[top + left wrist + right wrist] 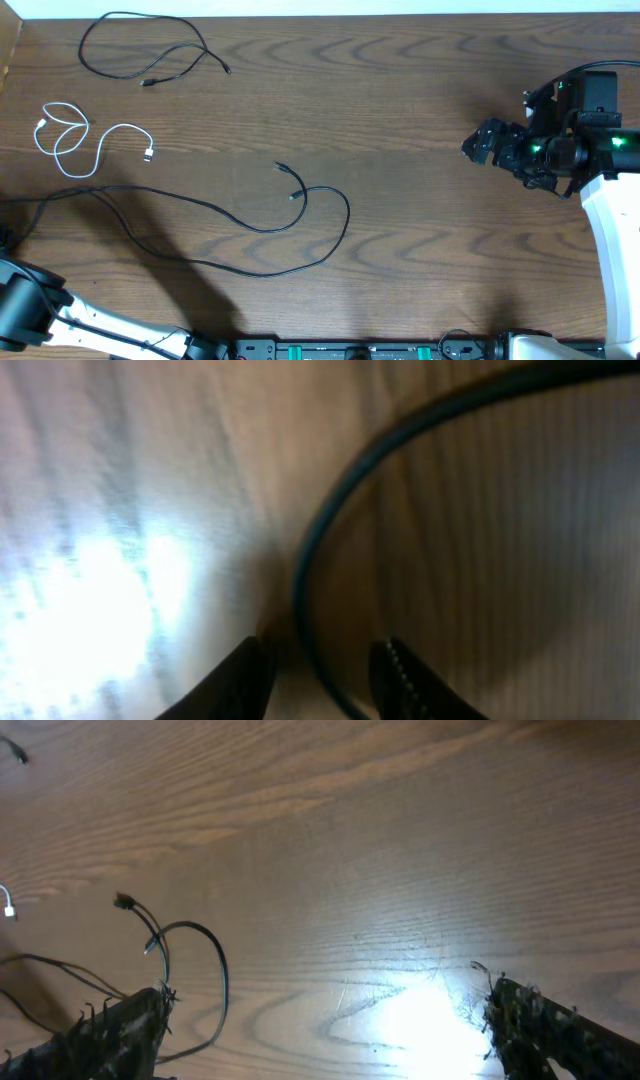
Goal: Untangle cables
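The long black cable (250, 228) runs from the left edge across the table to a loop near the middle, where both its plugs lie. The short black cable (150, 52) lies at the back left, and the white cable (72, 135) is coiled below it, apart from the others. In the left wrist view a dark cable (330, 510) curves down between the fingers of my left gripper (322, 655), which stand partly apart with a gap on each side of it. My right gripper (480, 145) hovers wide open at the right, holding nothing, far from the loop (205, 970).
The left arm (40, 315) reaches in from the bottom left corner, and its gripper is off the overhead view's left edge. The right arm's body (600, 150) fills the right side. The table's back edge (320, 12) runs along the top.
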Controlling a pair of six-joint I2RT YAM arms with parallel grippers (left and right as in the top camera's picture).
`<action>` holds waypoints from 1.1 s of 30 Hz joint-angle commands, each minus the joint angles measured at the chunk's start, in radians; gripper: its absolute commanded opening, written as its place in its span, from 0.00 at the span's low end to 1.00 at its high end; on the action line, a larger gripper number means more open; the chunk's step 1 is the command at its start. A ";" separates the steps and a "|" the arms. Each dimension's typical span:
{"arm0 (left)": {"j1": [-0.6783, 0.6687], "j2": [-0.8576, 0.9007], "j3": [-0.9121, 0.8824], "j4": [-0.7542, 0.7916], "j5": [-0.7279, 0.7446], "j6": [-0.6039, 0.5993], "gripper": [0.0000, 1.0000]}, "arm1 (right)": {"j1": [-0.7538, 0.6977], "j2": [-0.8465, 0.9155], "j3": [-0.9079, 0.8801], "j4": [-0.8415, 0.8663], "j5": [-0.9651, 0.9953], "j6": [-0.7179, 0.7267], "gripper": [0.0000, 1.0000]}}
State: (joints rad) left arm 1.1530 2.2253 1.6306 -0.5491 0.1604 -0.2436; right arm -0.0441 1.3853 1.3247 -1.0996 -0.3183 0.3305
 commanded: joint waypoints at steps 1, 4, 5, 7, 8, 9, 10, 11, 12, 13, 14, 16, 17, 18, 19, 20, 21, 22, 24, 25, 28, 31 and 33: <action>0.000 0.048 -0.006 -0.014 -0.090 0.016 0.39 | 0.007 0.000 -0.006 0.000 0.005 0.013 0.99; 0.000 0.051 -0.006 -0.018 -0.117 0.031 0.39 | 0.007 0.000 -0.006 0.000 0.005 0.013 0.99; 0.000 0.051 -0.006 -0.021 -0.126 0.031 0.38 | 0.007 0.000 -0.006 0.001 0.005 0.013 0.99; 0.000 0.051 -0.006 -0.026 -0.129 0.051 0.26 | 0.007 0.000 -0.006 0.004 0.005 0.013 0.99; 0.000 0.051 -0.006 -0.030 -0.129 0.068 0.21 | 0.007 0.000 -0.006 0.004 0.005 0.013 0.99; 0.000 0.051 -0.006 -0.037 -0.129 0.077 0.14 | 0.006 0.000 -0.006 0.004 0.005 0.013 0.99; 0.000 0.051 -0.006 -0.045 -0.133 0.083 0.10 | 0.006 0.000 -0.006 0.004 0.005 0.013 0.99; 0.000 0.051 -0.005 -0.056 -0.154 0.083 0.08 | 0.006 0.000 -0.006 0.004 0.006 0.013 0.99; 0.000 0.051 -0.005 -0.066 -0.177 0.083 0.08 | 0.006 0.000 -0.006 0.004 0.006 0.013 0.99; 0.000 0.051 -0.005 -0.076 -0.202 0.083 0.07 | 0.007 0.000 -0.006 0.007 0.006 0.013 0.99; 0.000 0.050 -0.005 -0.085 -0.230 0.083 0.08 | 0.007 0.000 -0.006 0.008 0.006 0.013 0.99; 0.000 0.049 -0.005 -0.100 -0.273 0.083 0.08 | 0.007 0.000 -0.006 0.010 0.006 0.013 0.99; 0.000 0.048 -0.005 -0.103 -0.291 0.083 0.08 | 0.007 0.000 -0.006 0.010 0.006 0.013 0.99; 0.000 0.045 -0.005 -0.105 -0.314 0.083 0.07 | 0.006 0.000 -0.006 0.010 0.006 0.013 0.99; 0.000 0.040 -0.005 -0.109 -0.340 0.082 0.08 | 0.006 0.000 -0.006 0.010 0.006 0.013 0.99; 0.000 0.034 -0.005 -0.109 -0.360 0.082 0.07 | 0.006 0.000 -0.006 0.010 0.006 0.013 0.99; 0.000 0.026 -0.005 -0.109 -0.377 0.082 0.07 | 0.006 0.000 -0.006 0.010 0.006 0.013 0.99; 0.000 0.016 -0.002 -0.109 -0.401 0.082 0.07 | 0.007 0.000 -0.006 0.010 0.006 0.013 0.99; 0.000 -0.004 0.003 -0.108 -0.442 0.069 0.07 | 0.006 0.000 -0.006 0.010 0.006 0.013 0.99; 0.000 -0.017 0.006 -0.107 -0.463 0.058 0.07 | 0.007 0.000 -0.006 0.010 0.006 0.013 0.99; 0.000 -0.061 0.012 -0.093 -0.493 0.056 0.07 | 0.007 0.000 -0.006 0.008 0.006 0.013 0.99; 0.000 -0.099 0.016 -0.074 -0.494 0.056 0.08 | 0.007 0.000 -0.006 0.010 0.006 0.013 0.99; -0.001 -0.111 0.016 -0.070 -0.491 0.056 0.07 | 0.006 0.000 -0.006 0.012 0.006 0.013 0.99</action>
State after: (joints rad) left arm 1.1511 2.1883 1.6367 -0.6247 -0.2871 -0.1829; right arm -0.0441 1.3853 1.3247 -1.0908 -0.3176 0.3328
